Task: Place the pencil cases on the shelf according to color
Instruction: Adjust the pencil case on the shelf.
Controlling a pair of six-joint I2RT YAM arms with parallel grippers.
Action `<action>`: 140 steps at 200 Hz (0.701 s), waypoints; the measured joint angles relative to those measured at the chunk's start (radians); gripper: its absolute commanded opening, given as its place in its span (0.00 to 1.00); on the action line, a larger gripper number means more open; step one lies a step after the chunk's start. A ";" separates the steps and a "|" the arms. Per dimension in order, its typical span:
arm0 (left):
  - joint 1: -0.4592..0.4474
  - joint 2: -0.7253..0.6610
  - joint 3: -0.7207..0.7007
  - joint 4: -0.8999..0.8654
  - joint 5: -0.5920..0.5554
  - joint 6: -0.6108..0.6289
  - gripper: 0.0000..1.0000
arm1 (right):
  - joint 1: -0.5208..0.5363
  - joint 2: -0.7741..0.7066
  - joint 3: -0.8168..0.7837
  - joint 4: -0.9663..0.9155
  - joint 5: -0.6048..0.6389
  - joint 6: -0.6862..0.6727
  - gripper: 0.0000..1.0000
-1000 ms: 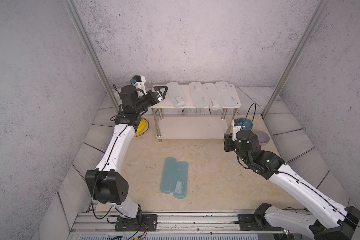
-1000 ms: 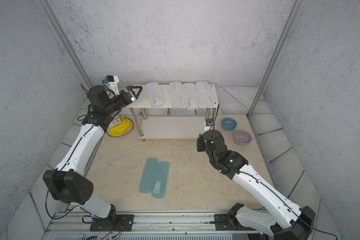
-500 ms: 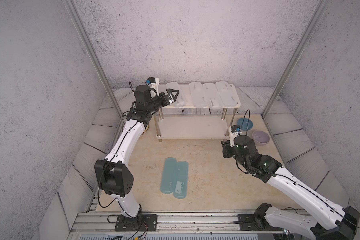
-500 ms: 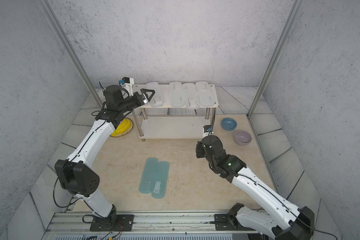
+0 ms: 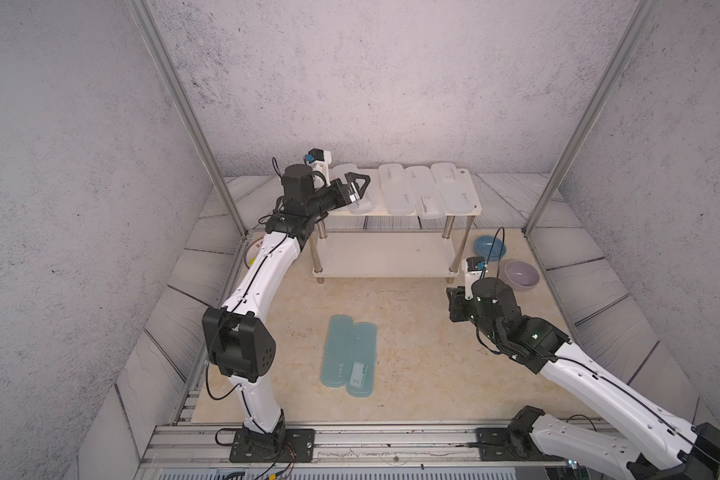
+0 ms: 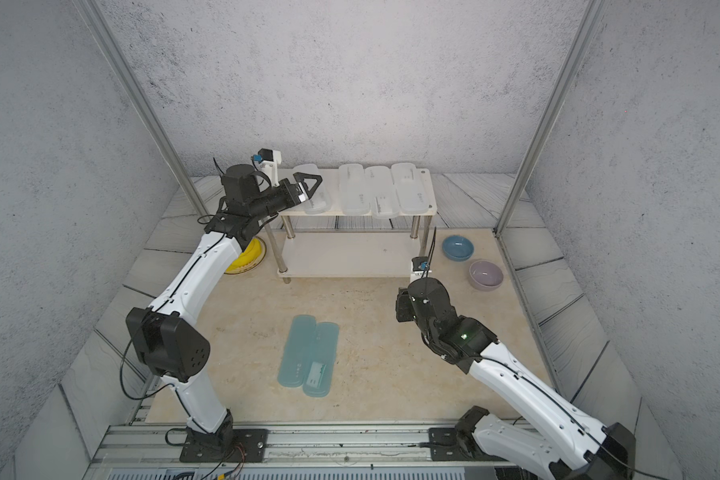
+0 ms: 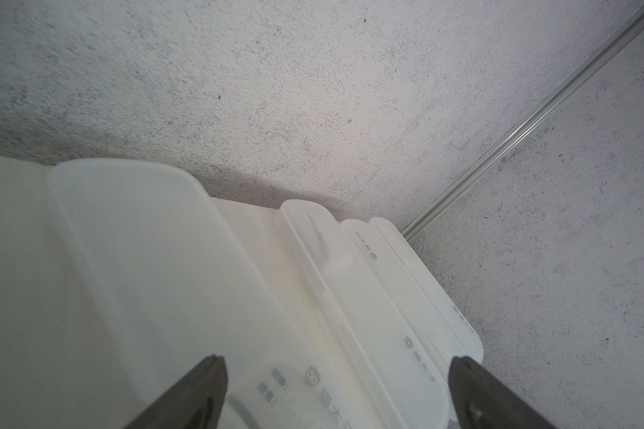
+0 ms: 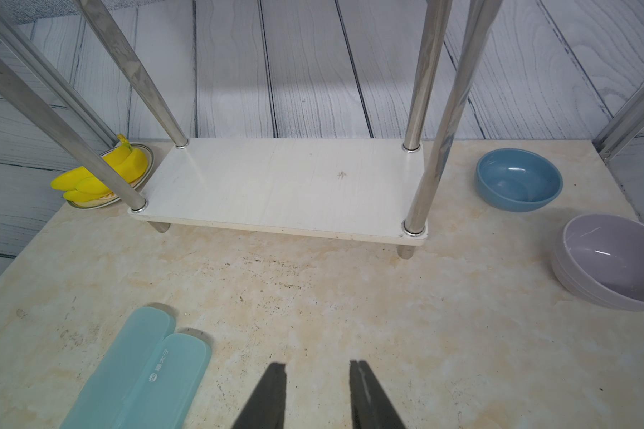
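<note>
1. Where everything is: the four frosted white cases (image 5: pixel 422 191) sit side by side on the top tier of the shelf (image 5: pixel 385 272). The two teal cases (image 5: pixel 350 357) lie flat on the table (image 5: pixel 412 340), out in front of the shelf and well apart from it. The lower board (image 8: pixel 283 185) has nothing on it.
2. Grippers: the left gripper (image 7: pixel 337 362) hangs over the near end of the leftmost white case (image 5: pixel 366 204) with its jaws spread wide and nothing clamped. Can't tell if it's touching. The right gripper (image 8: pixel 317 366) hovers over the table well to the right of the teal pair, with only a narrow gap between its jaws and nothing in it.
3. Handling, my guess: hollow, stiff plastic, so light. But they're smooth and probably slippery, and so flat there's not much edge to catch.
4. Where I'd grab: across the narrow width, around mid-length so the case doesn't droop or swing. The teal two touch along their long sides, so the outer edge of one looks easier to reach.
5. Orientation: the teal cases run lengthwise from the robot's side toward the shelf, slightly slanted. The left one sits a bit closer to the shelf, and the right one has a white label at its near end. The white cases all point front to back across the shelf.
</note>
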 measured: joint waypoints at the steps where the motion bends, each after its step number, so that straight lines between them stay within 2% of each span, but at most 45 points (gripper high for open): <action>1: 0.000 0.000 0.000 0.000 0.000 0.000 1.00 | 0.000 0.000 -0.001 0.000 0.000 0.000 0.35; 59: -0.025 0.005 0.010 -0.010 0.035 0.008 1.00 | 0.000 -0.003 -0.019 0.002 -0.001 0.012 0.37; 89: -0.026 -0.022 -0.003 -0.058 0.015 0.062 0.99 | 0.000 0.007 -0.018 0.004 -0.011 0.019 0.49; 113: -0.019 -0.092 -0.047 -0.149 -0.035 0.132 0.99 | 0.000 0.036 -0.013 0.002 -0.033 0.040 0.68; 140: 0.033 -0.242 -0.174 -0.187 -0.088 0.179 0.99 | 0.000 0.089 -0.005 -0.016 -0.068 0.073 0.76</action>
